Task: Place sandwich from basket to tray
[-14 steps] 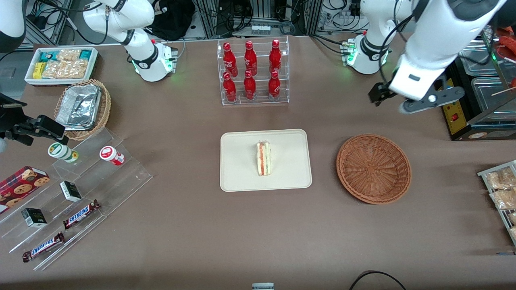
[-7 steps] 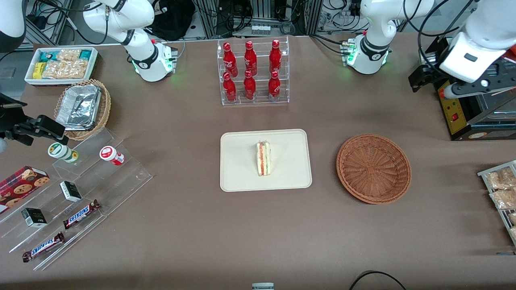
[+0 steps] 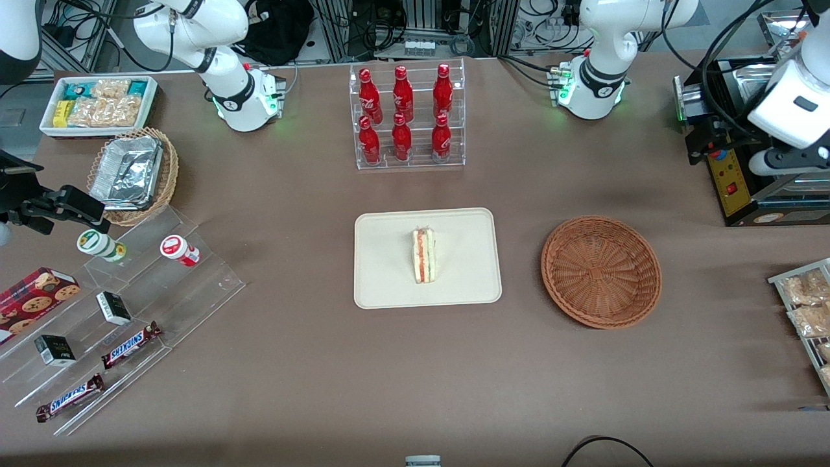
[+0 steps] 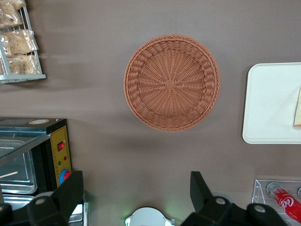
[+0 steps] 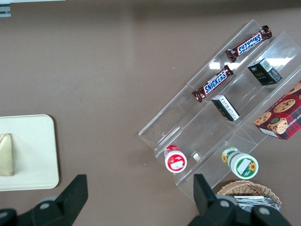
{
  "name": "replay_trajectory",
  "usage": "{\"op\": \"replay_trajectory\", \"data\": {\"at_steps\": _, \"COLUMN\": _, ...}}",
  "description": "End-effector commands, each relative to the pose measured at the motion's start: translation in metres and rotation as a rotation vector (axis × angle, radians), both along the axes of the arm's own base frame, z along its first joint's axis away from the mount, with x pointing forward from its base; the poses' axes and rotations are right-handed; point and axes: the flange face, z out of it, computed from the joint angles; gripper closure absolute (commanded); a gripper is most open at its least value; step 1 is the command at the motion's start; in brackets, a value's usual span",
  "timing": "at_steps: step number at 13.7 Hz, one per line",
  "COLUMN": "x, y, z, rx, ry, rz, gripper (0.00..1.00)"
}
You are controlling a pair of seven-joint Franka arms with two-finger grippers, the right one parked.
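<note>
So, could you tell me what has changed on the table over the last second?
Only the working arm moved: its gripper, fingers open and holding nothing, has pulled back from above the table beside the basket toward the working arm's end, over the black appliance. The sandwich stayed on the tray, and the basket stayed empty.

Background clutter on the brown table surface [image 3: 305, 383]

Clear acrylic rack of six red cola bottles [image 3: 407, 117] mid-table, upright in two rows; toward the parked arm's end: white bin of snack packets [image 3: 97, 104], light wicker basket holding a crinkled foil tray [image 3: 130, 172] nearer the front camera, then a clear stepped acrylic display [image 3: 207, 285] carrying a green-lidded jar [image 3: 100, 245], red-lidded jar [image 3: 179, 250], two Snickers bars [image 3: 130, 345], two small black boxes [image 3: 113, 307], red cookie box [image 3: 35, 295]; toward the working arm's end: black appliance with yellow control panel [image 3: 729, 185], metal rack of bagged snacks [image 3: 804, 305].
</note>
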Motion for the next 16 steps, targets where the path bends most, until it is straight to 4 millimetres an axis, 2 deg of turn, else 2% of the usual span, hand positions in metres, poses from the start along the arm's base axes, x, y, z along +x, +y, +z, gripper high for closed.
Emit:
{"op": "replay_trajectory", "data": {"at_steps": 1, "x": 0.011, "y": 0.012, "z": 0.001, "rx": -0.010, "ry": -0.009, "rz": 0.003, "gripper": 0.00}}
{"op": "replay_trajectory", "data": {"at_steps": 2, "x": 0.011, "y": 0.019, "z": 0.001, "rx": -0.012, "ry": -0.009, "rz": 0.015, "gripper": 0.00}}
{"op": "replay_trajectory", "data": {"at_steps": 6, "x": 0.011, "y": 0.021, "z": 0.002, "rx": -0.010, "ry": -0.009, "rz": 0.019, "gripper": 0.00}}
{"op": "replay_trajectory", "data": {"at_steps": 8, "x": 0.010, "y": 0.016, "z": 0.002, "rx": -0.002, "ry": -0.008, "rz": 0.012, "gripper": 0.00}}
{"op": "replay_trajectory", "data": {"at_steps": 14, "x": 0.010, "y": 0.021, "z": 0.004, "rx": -0.036, "ry": -0.012, "rz": 0.007, "gripper": 0.00}}
{"op": "replay_trajectory", "data": {"at_steps": 16, "x": 0.010, "y": 0.029, "z": 0.004, "rx": -0.039, "ry": -0.007, "rz": -0.037, "gripper": 0.00}}
